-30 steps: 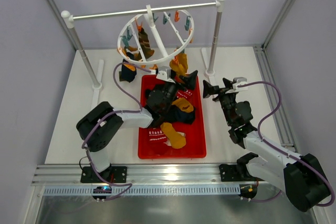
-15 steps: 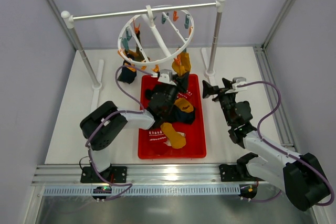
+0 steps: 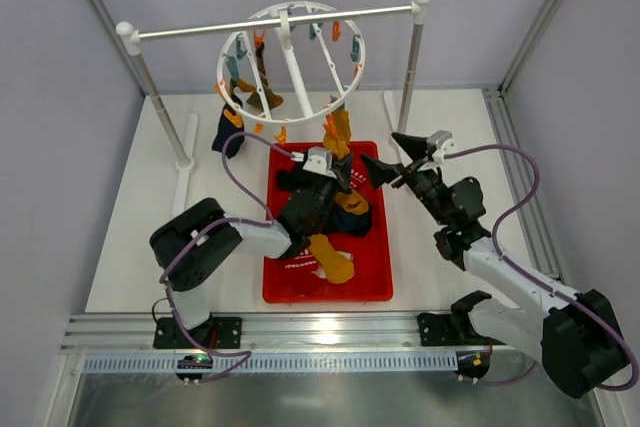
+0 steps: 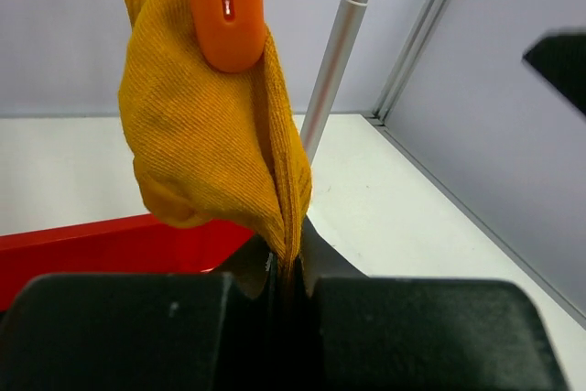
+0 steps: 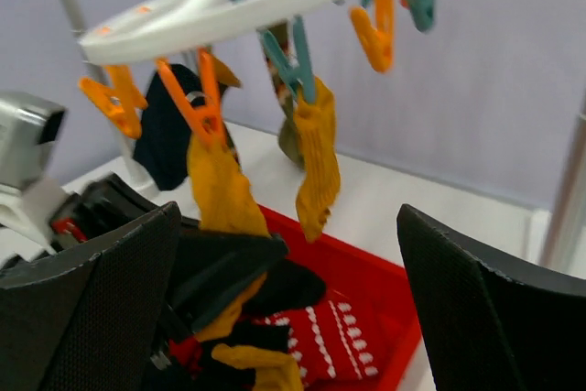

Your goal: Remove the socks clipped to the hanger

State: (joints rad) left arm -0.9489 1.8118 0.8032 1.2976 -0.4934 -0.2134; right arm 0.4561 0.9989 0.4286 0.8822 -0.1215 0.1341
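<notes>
My left gripper [image 4: 287,267] is pinched shut on the bottom edge of a mustard-yellow sock [image 4: 206,148], with the fabric pressed flat between its two black fingers. The sock runs straight up from the grip to an orange clip [image 4: 224,6], which bites its top edge.

In the top view, this gripper sits over the 12 o'clock end of a red tray [image 3: 372,269]. At its 3 o'clock is my right gripper [image 3: 394,156], jaws spread wide and holding nothing, raised by the tray's right rim.

From the right wrist camera, that gripper's two dark fingers [image 5: 87,304] frame the scene. Between them I see the held sock, and just to its right a second mustard sock [image 5: 319,167] dangling from a teal clip [image 5: 291,66].

The hanger [image 3: 297,72], a white ring with straight spokes, hooks over a silver bar [image 3: 200,29] at the table's 12 o'clock and is tilted. A navy sock [image 3: 228,132] hangs at the ring's 8 o'clock, and a brown-olive sock [image 3: 264,87] hangs inside the ring's left half. Spare orange and teal clips line the rest of the rim.

In the tray, partly hidden under my left arm, lie a loose mustard sock [image 3: 333,259], a red sock with white pattern [image 3: 297,259] and some dark socks I cannot tell apart.
</notes>
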